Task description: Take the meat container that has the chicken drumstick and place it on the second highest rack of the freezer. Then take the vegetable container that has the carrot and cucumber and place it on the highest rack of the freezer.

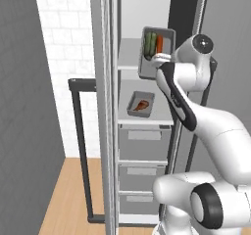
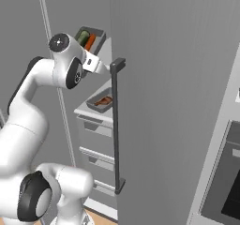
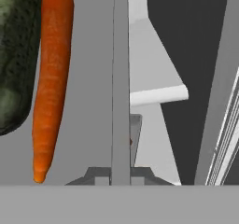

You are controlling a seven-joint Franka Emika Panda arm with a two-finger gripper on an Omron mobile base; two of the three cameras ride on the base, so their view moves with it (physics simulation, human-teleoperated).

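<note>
The claw [image 1: 158, 58] is clamped on the near rim of the vegetable container [image 1: 166, 33], carrot [image 1: 160, 43] and cucumber [image 1: 149, 44] just beyond it, tilted at the freezer's [image 1: 105, 106] highest rack [image 1: 128, 58], above the chicken drumstick [image 1: 141, 105] tray.

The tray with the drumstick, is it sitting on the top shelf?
No, the drumstick tray rests on the lower shelf, under the highest rack.

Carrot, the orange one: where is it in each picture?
Left base view: carrot top middle, in the raised tray, right of the cucumber.
Right base view: carrot upper left, in the tray above the arm.
Hand view: carrot long, at left.
Shared landmark: the cucumber beside it.
</note>
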